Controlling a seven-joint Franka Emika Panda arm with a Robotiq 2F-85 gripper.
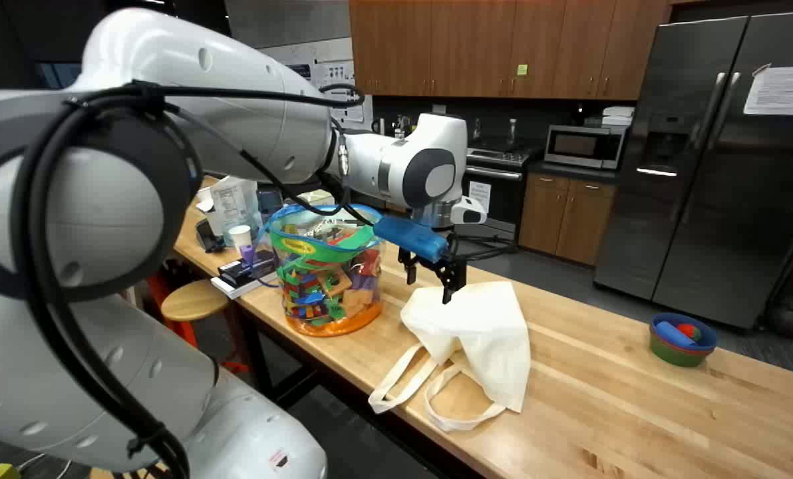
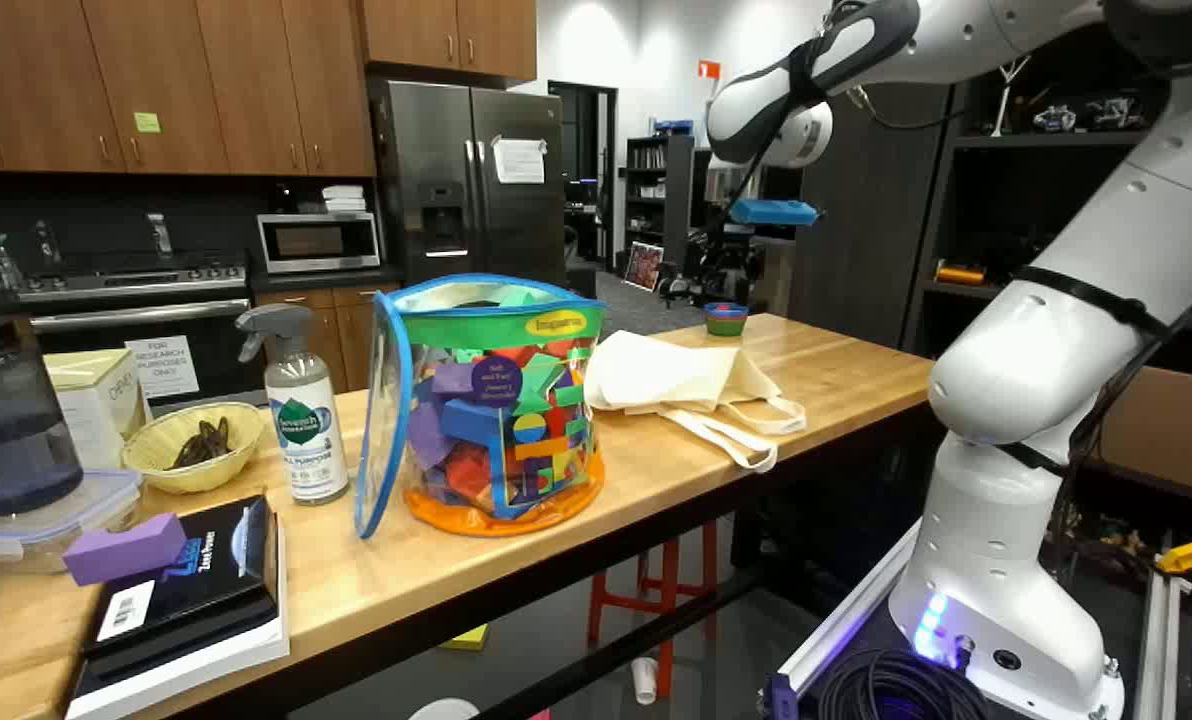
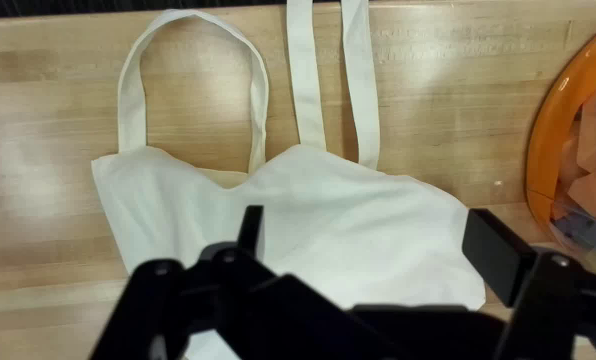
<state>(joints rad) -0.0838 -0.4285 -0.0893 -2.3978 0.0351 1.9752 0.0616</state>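
Note:
A cream cloth tote bag (image 1: 486,326) lies crumpled on the wooden table, its handles reaching over the near edge in an exterior view. In the wrist view the bag (image 3: 178,215) spreads below my gripper (image 3: 367,227), which stands wide open with nothing between its fingers. My gripper (image 1: 429,286) hangs above the bag, pointing down and apart from it; its height is easier to see in an exterior view, where the gripper (image 2: 704,290) is well over the tabletop. Beside the bag stands a see-through round container (image 1: 330,293) full of colored blocks, its orange base (image 3: 545,150) showing in the wrist view.
Small stacked bowls (image 1: 679,356) with a red ball and a blue piece sit farther along the table. Past the container (image 2: 501,430) stand a spray bottle (image 2: 304,430), a yellow basket (image 2: 161,455), black boxes on a book (image 2: 186,590) and a purple block (image 2: 126,550).

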